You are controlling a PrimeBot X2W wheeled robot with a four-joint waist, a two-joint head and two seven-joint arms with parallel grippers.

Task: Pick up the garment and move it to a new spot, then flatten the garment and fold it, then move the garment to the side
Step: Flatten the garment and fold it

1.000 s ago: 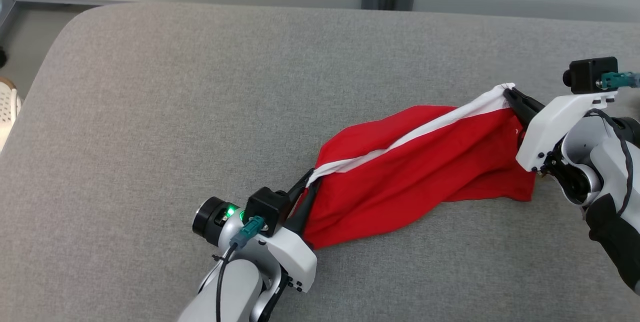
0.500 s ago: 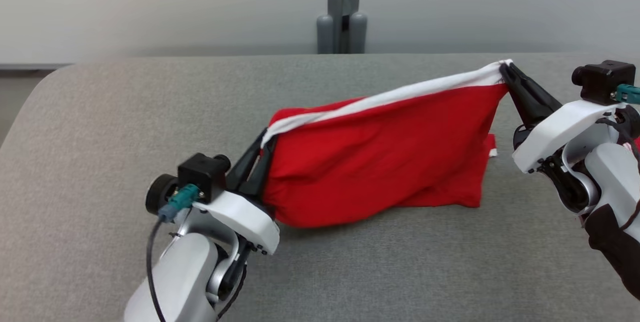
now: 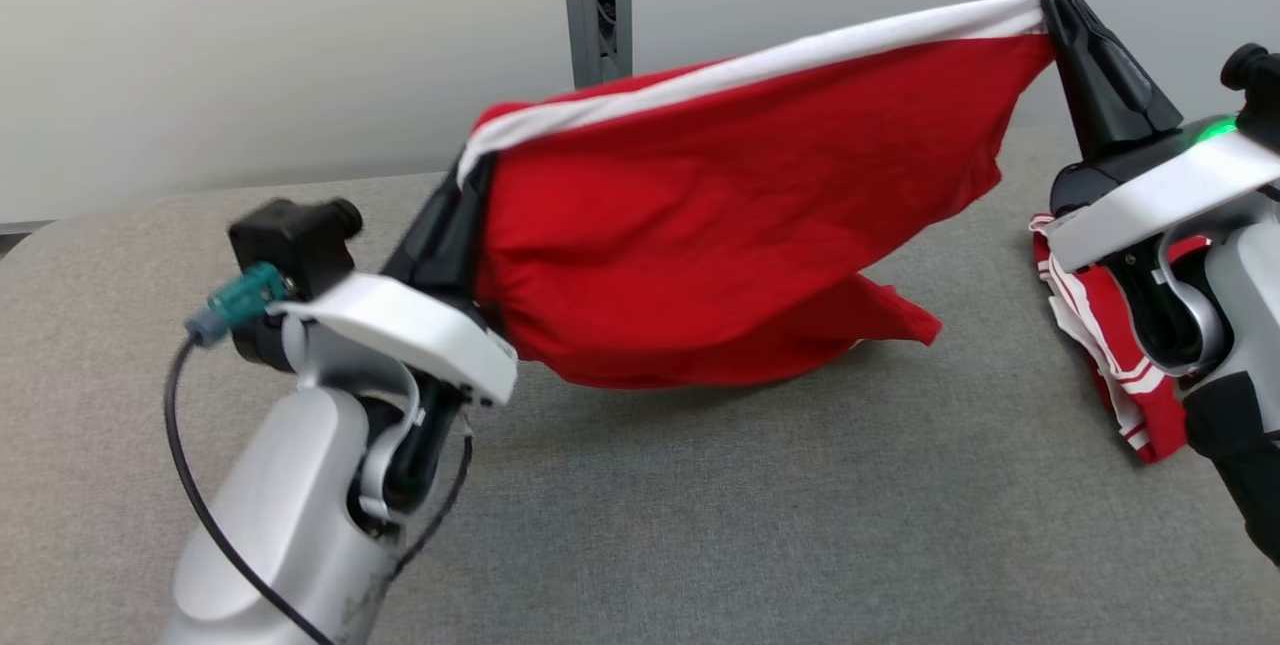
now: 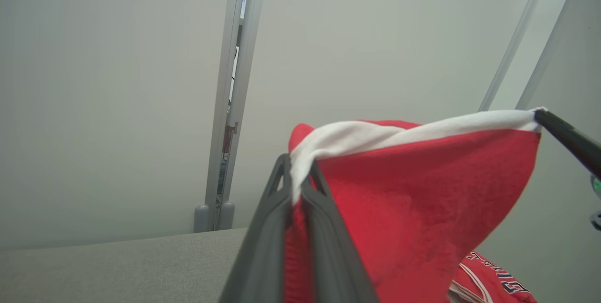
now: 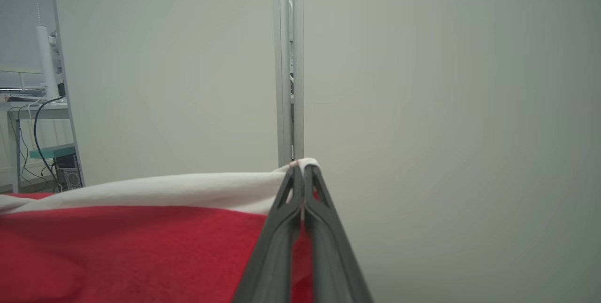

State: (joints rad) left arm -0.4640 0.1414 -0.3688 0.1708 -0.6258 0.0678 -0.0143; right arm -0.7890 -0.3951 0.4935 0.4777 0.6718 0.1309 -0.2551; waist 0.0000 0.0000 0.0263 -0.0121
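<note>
Grey desk (image 3: 700, 525); red garment (image 3: 740, 205) held up above it, stretched between both arms.
Cloth sags from its white top band toward the desk; contact there unclear. A second red-and-white jersey (image 3: 1100, 345) lies on the desk beside the right arm. Left fingers (image 3: 440, 225) pinched tight on the band's left end; right fingers (image 3: 1100, 85) pinched tight on its right end, higher.

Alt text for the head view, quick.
A red garment is held up by its white band, stretched between the left claw and the right claw over a grey surface. More red-and-white clothing lies at the right.
</note>
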